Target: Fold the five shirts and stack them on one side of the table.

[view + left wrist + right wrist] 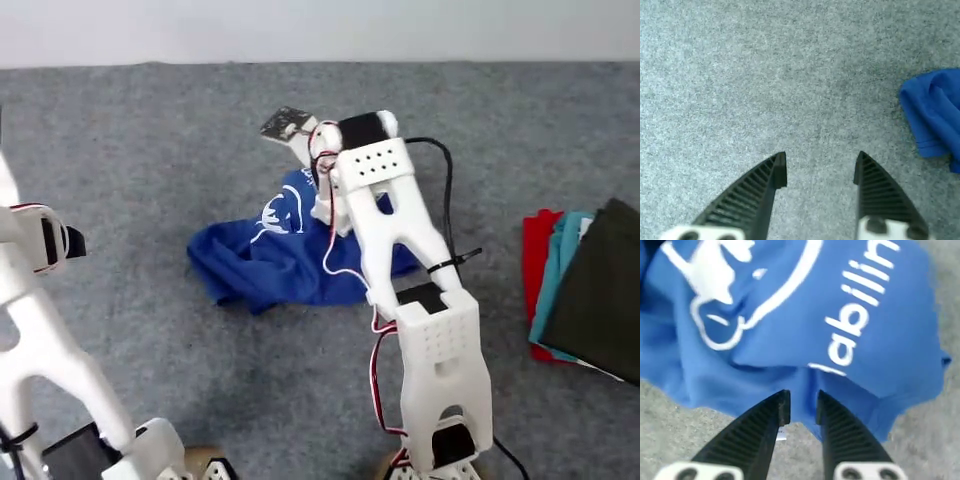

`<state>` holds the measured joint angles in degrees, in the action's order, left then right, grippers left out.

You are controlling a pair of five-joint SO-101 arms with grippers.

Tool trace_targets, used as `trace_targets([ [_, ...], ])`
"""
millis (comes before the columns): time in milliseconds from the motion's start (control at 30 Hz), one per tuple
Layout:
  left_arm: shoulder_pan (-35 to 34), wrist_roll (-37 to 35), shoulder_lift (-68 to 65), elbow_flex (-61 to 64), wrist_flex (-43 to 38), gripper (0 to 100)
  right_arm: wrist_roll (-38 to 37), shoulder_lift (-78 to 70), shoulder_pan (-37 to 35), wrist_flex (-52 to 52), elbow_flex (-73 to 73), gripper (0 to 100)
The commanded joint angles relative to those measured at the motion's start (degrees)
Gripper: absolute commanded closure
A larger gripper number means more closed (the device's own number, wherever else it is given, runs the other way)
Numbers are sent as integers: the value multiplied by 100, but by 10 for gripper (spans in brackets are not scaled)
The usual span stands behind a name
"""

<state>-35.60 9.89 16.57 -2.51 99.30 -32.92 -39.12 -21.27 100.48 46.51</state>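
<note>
Table (150,150): grey, carpet-like.
Blue shirt (270,255): crumpled mid-table, white print up.
Folded stack (585,280): red, teal and dark shirts at the right edge.
Right gripper (802,407): jaws narrowly apart over the blue shirt's edge.
Left gripper (821,170): jaws wide over bare table, left of the blue shirt.

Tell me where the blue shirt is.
In the high view the blue shirt lies crumpled near the table's middle, beneath the right gripper, left of the folded shirt stack.
</note>
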Motion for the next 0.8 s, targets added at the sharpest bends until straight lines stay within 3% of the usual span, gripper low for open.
trace_targets([
  [0,0,0,211,-31,70,776,123,576,215,259,-62,837],
  [267,9,0,211,40,53,776,607,752,356,224,-1266,776],
  [767,9,9,211,303,26,776,255,1947,-154,207,-3393,775],
])
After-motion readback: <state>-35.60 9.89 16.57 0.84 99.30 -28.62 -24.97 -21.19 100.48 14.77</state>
